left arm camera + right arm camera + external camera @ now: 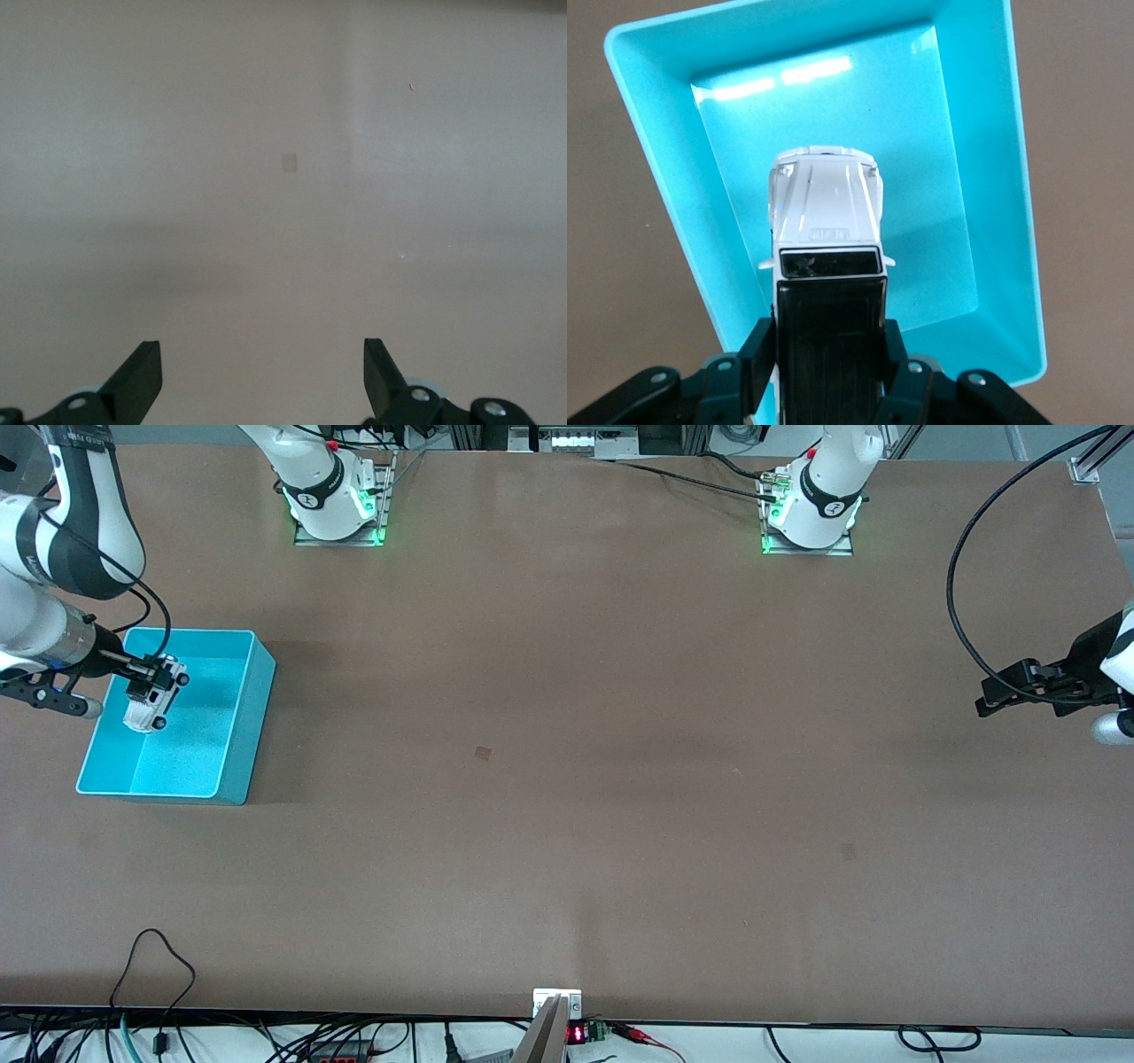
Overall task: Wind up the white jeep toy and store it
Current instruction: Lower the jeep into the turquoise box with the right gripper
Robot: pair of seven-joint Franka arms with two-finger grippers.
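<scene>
The right gripper (149, 687), fingers (757, 354) clenched on the white jeep toy (152, 701), holds it above the cyan bin (251, 717). The left gripper (992, 695) waits, fingers (137, 381) spread and empty, above bare worktop (567, 779), well apart from the bin.

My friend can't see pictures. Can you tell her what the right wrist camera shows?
The right gripper is shut on a white toy jeep with a black roof, holding it over the inside of a bright blue bin. The jeep's wheels point down toward the bin's floor. The bin sits on a brown table.
</scene>
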